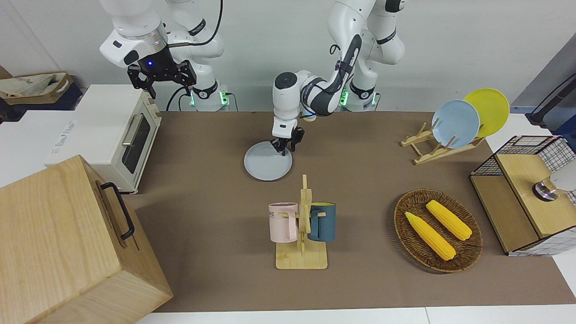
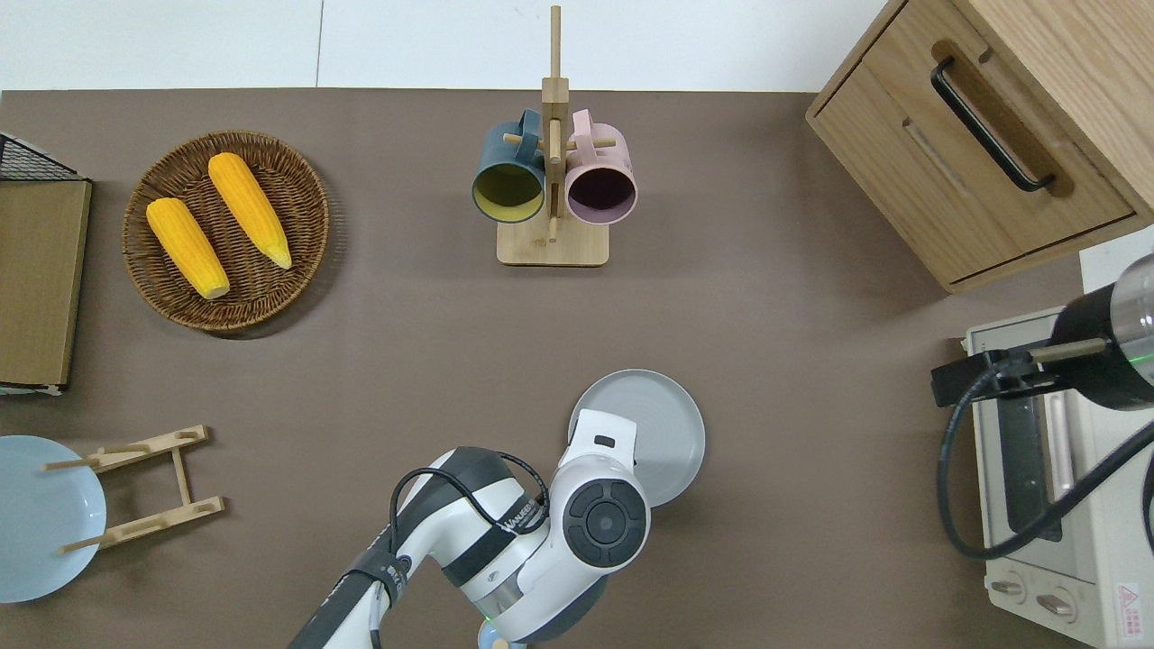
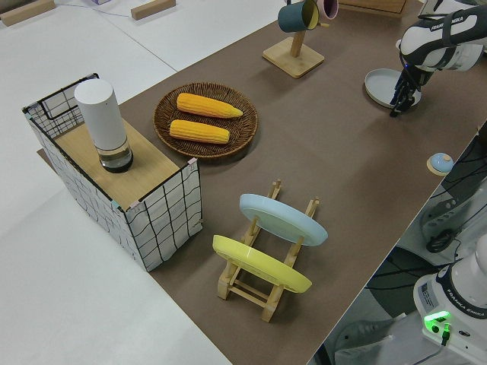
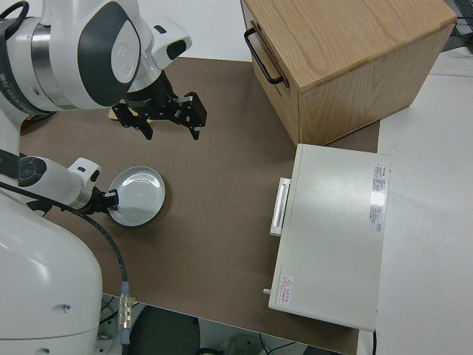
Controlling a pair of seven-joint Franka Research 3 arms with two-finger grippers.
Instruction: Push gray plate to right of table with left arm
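Observation:
The gray plate [image 1: 265, 165] [image 2: 663, 424] [image 3: 380, 85] [image 4: 140, 196] lies flat on the brown table [image 1: 202, 202], about midway along it and near the robots' edge. My left gripper [image 1: 283, 151] [image 3: 396, 109] [image 4: 111, 198] is open and low at the plate's rim, on the part that faces the left arm's end and the robots. In the overhead view the left arm's wrist [image 2: 602, 518] hides the gripper and part of the plate. My right gripper [image 1: 161, 81] [image 4: 164, 122] is open, empty and parked.
A mug rack [image 1: 301, 234] [image 2: 552, 180] stands farther from the robots than the plate. A toaster oven [image 1: 121, 135] and a wooden cabinet [image 1: 67, 243] stand at the right arm's end. A corn basket [image 1: 437, 230], a plate rack [image 1: 441, 148] and a wire crate [image 1: 522, 193] stand at the left arm's end.

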